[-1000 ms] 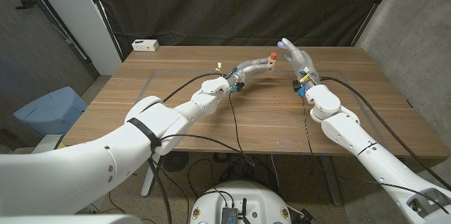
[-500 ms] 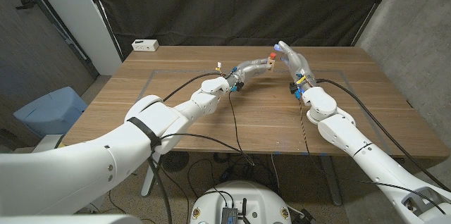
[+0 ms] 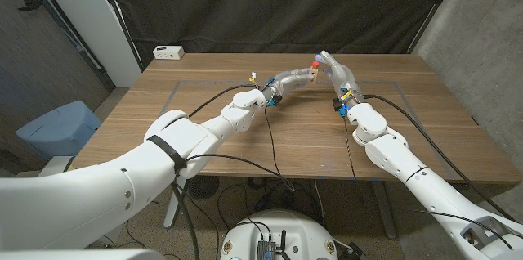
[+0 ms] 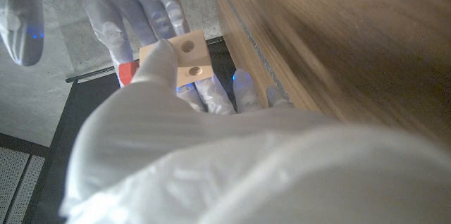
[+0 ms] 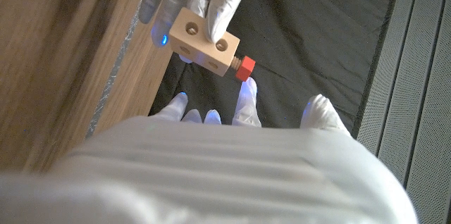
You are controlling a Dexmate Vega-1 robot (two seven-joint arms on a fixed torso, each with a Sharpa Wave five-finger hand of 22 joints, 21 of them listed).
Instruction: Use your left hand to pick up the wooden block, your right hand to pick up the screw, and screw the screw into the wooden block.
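The left robot hand (image 3: 288, 78) is raised above the far middle of the counter (image 3: 212, 96) and holds the wooden block (image 3: 310, 73) between its fingers. In the right wrist view the wooden block (image 5: 206, 41) shows round holes on its faces, and the red screw (image 5: 244, 68) sticks out from one end of it. The right robot hand (image 3: 337, 71) stands just to the right of the block, with its fingers apart and reaching toward the screw (image 3: 315, 65). One fingertip (image 5: 247, 87) is very close to the red head, but I cannot tell if it touches or grips it. A small white box (image 3: 168, 51) lies at the far left corner of the counter.
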